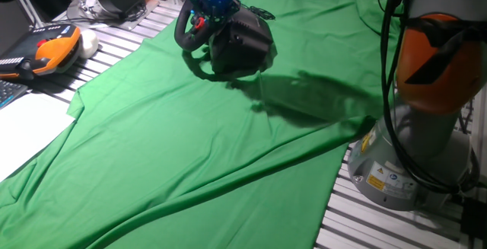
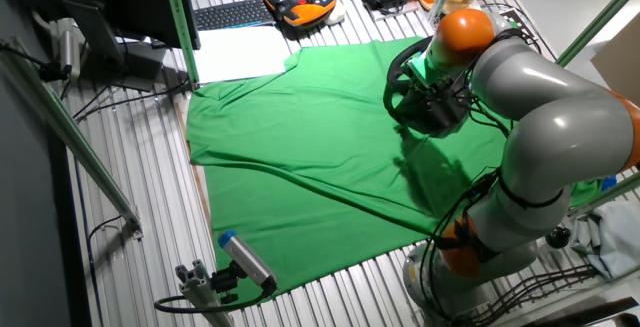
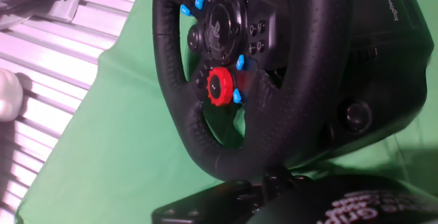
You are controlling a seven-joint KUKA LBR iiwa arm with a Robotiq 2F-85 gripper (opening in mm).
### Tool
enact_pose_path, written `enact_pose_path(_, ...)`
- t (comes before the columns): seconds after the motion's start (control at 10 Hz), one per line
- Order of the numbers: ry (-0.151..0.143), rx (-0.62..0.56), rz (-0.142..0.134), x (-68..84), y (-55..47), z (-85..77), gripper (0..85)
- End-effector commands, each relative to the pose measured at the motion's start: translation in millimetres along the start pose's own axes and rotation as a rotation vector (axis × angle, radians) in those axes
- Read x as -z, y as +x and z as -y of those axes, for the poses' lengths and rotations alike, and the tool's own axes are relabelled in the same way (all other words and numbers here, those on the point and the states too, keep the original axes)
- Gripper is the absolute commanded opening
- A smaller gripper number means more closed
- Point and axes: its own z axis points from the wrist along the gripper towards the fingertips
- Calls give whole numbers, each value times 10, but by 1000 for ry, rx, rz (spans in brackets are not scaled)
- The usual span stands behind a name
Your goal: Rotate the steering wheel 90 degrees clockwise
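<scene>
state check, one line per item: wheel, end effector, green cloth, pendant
steering wheel: on its black base, standing on the cloth, hub logo sideways in the hand view.
end effector: at the wheel's top rim; open or shut can't be told.
green cloth: spread over the table, wrinkled, one corner folded.
orange pendant: lying on the table off the cloth, untouched.

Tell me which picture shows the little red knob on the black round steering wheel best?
The hand view. There the red knob shows clearly beside blue buttons on the black round steering wheel. One fixed view shows only a tiny red speck on the wheel; in the other fixed view the arm covers the hub.
</scene>
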Motion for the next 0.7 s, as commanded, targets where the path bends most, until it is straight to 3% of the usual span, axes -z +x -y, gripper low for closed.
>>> enact_pose_path(0.0,6,-11,1,25,-2,-2,170)
enact_pose_path(0.2,3,-43,25,84,-11,7,510)
enact_pose_path(0.3,-4,-52,41,84,-34,34,510)
enact_pose_path(0.6,-11,-47,29,116,-89,89,510)
